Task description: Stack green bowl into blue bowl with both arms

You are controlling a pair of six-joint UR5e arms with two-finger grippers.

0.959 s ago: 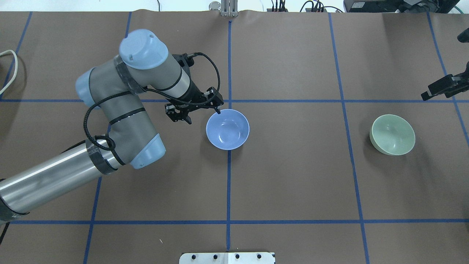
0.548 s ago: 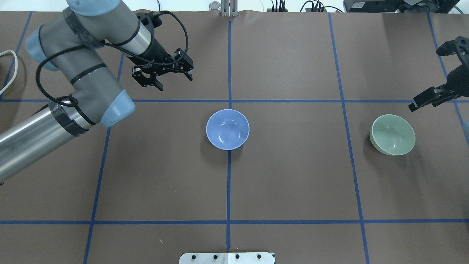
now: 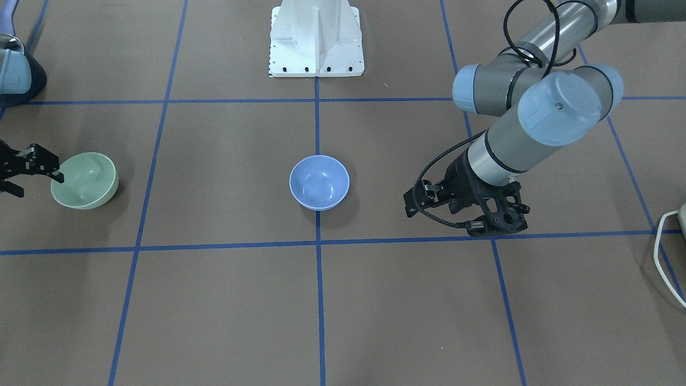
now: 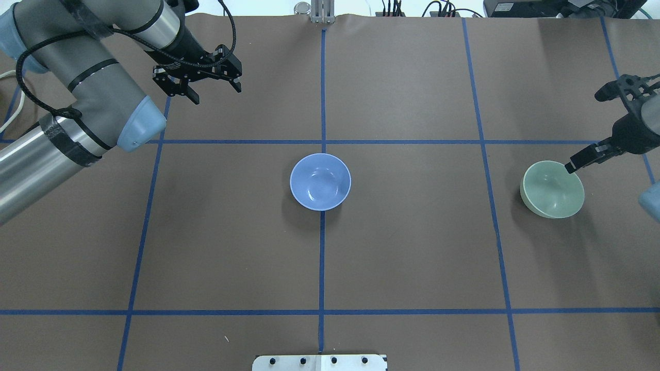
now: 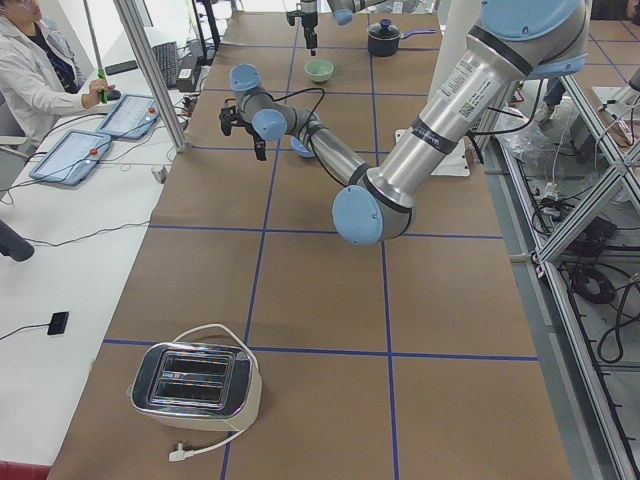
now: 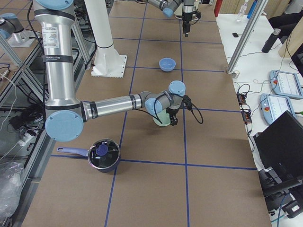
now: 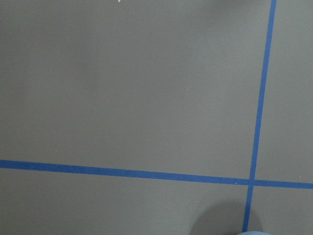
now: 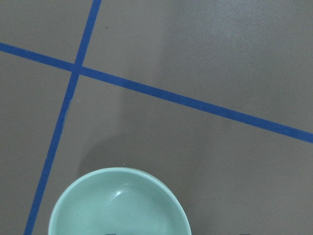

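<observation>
**Front-facing view:** the blue bowl (image 3: 319, 182) sits upright at the middle of the table (image 3: 225, 300), on a taped grid line. This is probably so that either arm can reach it as the stacking target. The green bowl (image 3: 86, 179) rests upright, well apart from it, on the robot's right. The right gripper (image 3: 36, 182) is at that bowl with its jaws spread. One finger overlaps the rim and the other lies outside it, which looks like the set-up for a rim pinch. The left gripper (image 3: 414, 201) hangs away from the blue bowl and holds nothing.

**Overhead view:** the left gripper's jaws are parted and empty, far from both bowls, which leaves the centre free.

**Side views:** these add a toaster (image 5: 195, 385) and a lidded pot (image 6: 103, 153), both unused.

**Right wrist view:** the green bowl's mouth is partly in view at the bottom edge, left of centre.

**Left wrist view:** there is only table and blue tape, with a sliver of blue at the bottom edge.

**Writing:** neither bowl carries any lettering. The label on each arm's upper tube is too small to read.
</observation>
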